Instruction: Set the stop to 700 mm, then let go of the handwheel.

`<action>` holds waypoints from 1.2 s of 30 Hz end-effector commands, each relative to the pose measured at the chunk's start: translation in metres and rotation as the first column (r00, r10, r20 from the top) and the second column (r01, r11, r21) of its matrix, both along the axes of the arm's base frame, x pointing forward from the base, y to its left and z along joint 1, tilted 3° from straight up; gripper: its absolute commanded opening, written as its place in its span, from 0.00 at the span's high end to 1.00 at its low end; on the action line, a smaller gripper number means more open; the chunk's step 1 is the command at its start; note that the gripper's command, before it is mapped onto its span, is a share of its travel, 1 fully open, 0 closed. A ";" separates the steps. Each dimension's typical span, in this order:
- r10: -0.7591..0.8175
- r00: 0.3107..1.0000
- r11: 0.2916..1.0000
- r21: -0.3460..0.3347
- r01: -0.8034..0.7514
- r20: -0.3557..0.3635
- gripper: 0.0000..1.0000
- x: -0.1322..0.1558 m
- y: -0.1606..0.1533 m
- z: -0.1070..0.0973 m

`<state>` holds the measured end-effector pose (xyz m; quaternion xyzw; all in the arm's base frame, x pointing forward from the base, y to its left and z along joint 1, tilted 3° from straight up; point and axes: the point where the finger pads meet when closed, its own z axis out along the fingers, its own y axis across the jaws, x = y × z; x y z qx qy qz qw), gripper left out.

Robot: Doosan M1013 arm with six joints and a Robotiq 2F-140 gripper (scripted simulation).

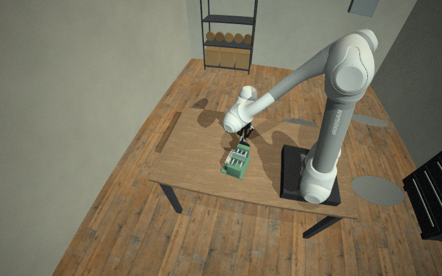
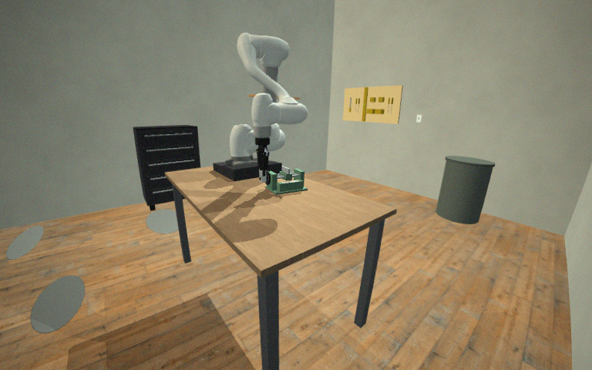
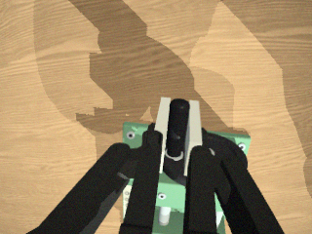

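A small green stop fixture (image 1: 236,160) with grey rails sits near the middle of the wooden table; it also shows in the exterior view (image 2: 285,180). Its black handwheel (image 3: 177,132) sticks out at the fixture's end, seen edge-on in the wrist view. My gripper (image 3: 178,113) points down over that end and is shut on the handwheel, one pale fingertip on each side. In the top view the gripper (image 1: 244,136) stands at the fixture's far end (image 2: 262,170), in the exterior view at its left end. The scale reading is too small to tell.
The robot's black base plate (image 1: 306,175) sits on the table's right side. A black drawer cabinet (image 2: 166,162) and a grey bin (image 2: 465,189) stand on the floor. A shelf rack (image 1: 228,35) stands by the far wall.
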<state>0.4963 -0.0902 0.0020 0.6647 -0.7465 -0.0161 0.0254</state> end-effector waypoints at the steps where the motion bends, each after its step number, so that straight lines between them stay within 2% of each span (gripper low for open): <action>1: 0.000 1.000 1.000 0.000 0.000 0.000 0.96 -0.001 0.000 0.004; 22: 0.000 1.000 1.000 0.000 0.000 0.000 0.96 -0.025 0.003 0.023; 30: 0.000 1.000 1.000 0.000 0.000 0.000 0.96 -0.039 0.005 0.020; 36: 0.000 1.000 1.000 0.000 0.000 0.000 0.96 -0.050 0.006 0.009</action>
